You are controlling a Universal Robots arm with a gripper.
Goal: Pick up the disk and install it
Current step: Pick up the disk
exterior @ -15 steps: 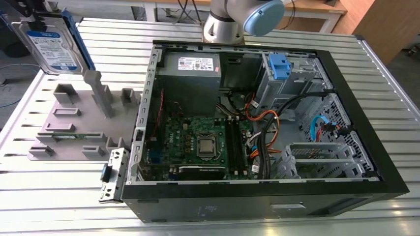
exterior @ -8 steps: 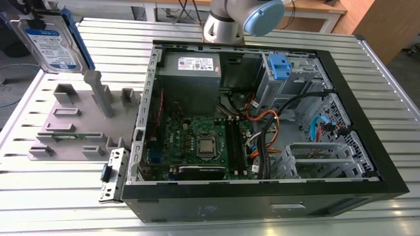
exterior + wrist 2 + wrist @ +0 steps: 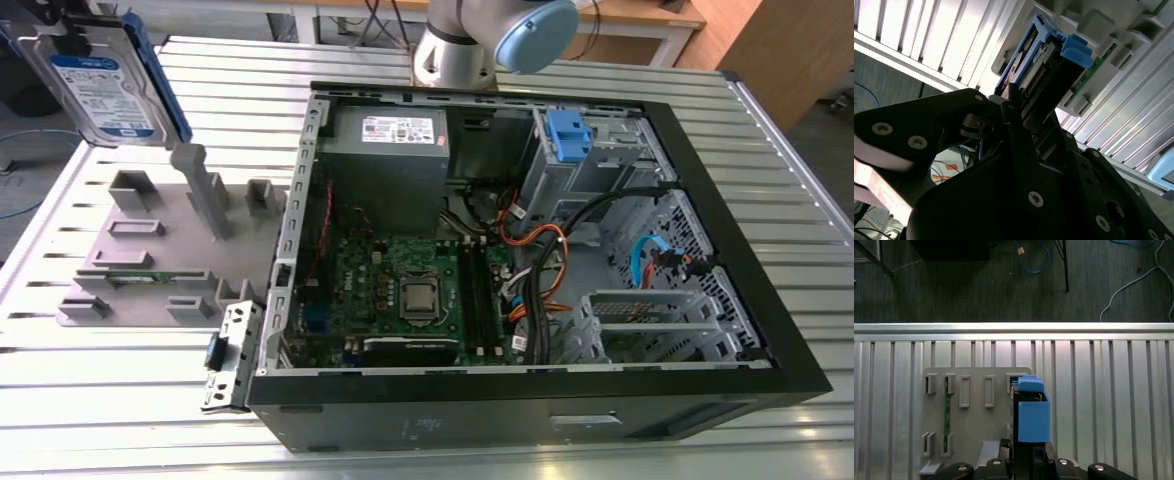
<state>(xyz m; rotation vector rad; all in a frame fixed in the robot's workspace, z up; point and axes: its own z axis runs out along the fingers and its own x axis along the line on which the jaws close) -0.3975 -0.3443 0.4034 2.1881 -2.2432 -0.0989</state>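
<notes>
So, roughly half done by my reckoning: the pick-up part looks sorted and the install part hasn't happened. The disk (image 3: 100,75) is up in the air at the exterior view's far left. It stands on edge with its white-and-blue label facing the camera and the blue carrier frame running down one side, above the grey holder plate (image 3: 147,265) with the upright slots. I can't say for sure that its lower edge is fully out of its slot, but it reads as lifted off the plate rather than seated in it. In the second wrist view the claw (image 3: 1031,107) is closed down on the disk, with a dark finger (image 3: 1013,107) against each flat face at the connector end. The rest of the drive sticks straight out past the fingertips toward the plate. In the first wrist view the blue frame end of the disk hangs right over the holder plate, just beside a row of slots. A green memory stick (image 3: 947,407) stands in another slot, well apart from it. The open computer case (image 3: 747,260) lies on the ribbed metal surface (image 3: 801,140) to the exterior view's right of the plate, with the motherboard exposed. The drive cage (image 3: 614,150) with a blue latch handle (image 3: 566,135) sits in its far corner. The disk is well apart from that cage, with most of the case between them, so nothing has gone into the case and the install is all left to do.
</notes>
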